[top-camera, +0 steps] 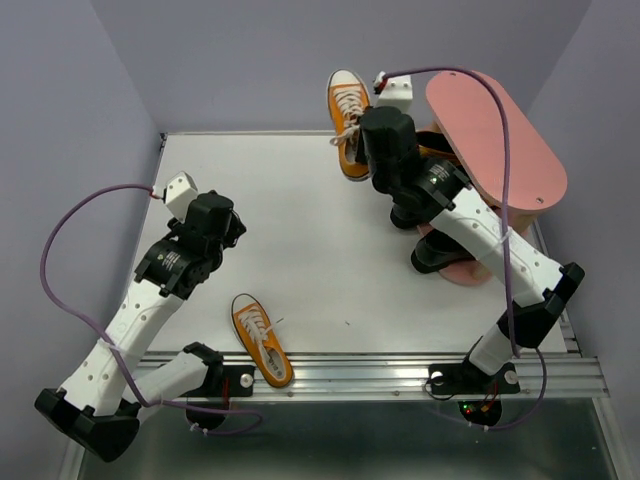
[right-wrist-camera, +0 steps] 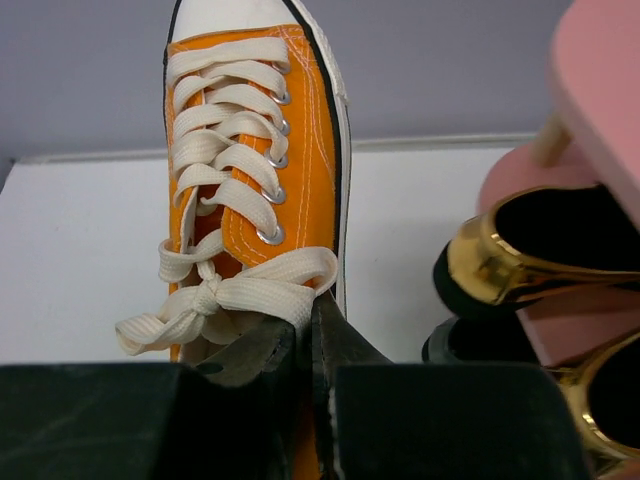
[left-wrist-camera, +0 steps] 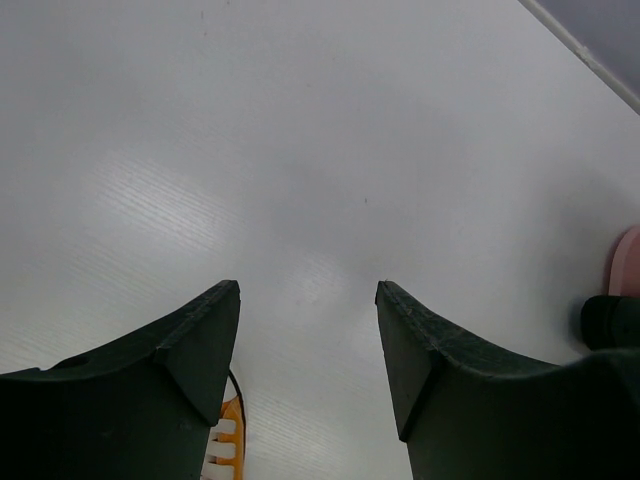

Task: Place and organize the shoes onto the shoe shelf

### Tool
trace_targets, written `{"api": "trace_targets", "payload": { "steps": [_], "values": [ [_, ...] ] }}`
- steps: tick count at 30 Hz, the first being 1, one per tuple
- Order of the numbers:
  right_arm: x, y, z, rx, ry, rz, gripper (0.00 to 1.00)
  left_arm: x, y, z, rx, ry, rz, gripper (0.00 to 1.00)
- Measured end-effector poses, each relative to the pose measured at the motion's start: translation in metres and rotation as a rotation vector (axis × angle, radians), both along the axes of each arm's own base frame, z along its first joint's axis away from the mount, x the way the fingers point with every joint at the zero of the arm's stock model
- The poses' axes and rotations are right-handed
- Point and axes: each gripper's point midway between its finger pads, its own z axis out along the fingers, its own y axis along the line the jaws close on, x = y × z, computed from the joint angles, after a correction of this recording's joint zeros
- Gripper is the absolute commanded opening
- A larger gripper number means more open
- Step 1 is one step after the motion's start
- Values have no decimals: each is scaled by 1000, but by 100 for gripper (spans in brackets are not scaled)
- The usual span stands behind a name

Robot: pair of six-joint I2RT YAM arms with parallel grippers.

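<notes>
Item: your right gripper [right-wrist-camera: 305,335], pinched tight on an orange sneaker [right-wrist-camera: 255,150], upper centre overhead, beside the shelf [top-camera: 495,135].
Item: your left gripper [left-wrist-camera: 308,292], spread, empty.
Second sneaker [top-camera: 262,340]: bottom centre.
Gold loafers [right-wrist-camera: 500,255] on the shelf: clear in the right wrist view, largely hidden overhead.

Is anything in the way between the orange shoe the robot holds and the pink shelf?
Nothing visible. The orange canvas sneaker, pinched in the right gripper, hangs beside the pink oval-board shelf; the shiny gold loafers sit lower down.
</notes>
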Motion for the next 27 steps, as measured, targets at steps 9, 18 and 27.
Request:
{"api": "trace_targets", "payload": {
  "steps": [9, 18, 27],
  "values": [
    [6, -96, 63, 27, -131, -310, 1, -2, 1, -8, 0, 11, -1, 68],
    [-35, -178, 107, 94, -229, -576, 1, -2, -1, -10, -7, 16, -11, 68],
    [-83, -232, 122, 181, -294, -760, 1, -2, -7, -20, -18, 36, -37, 68]
  ]
}}
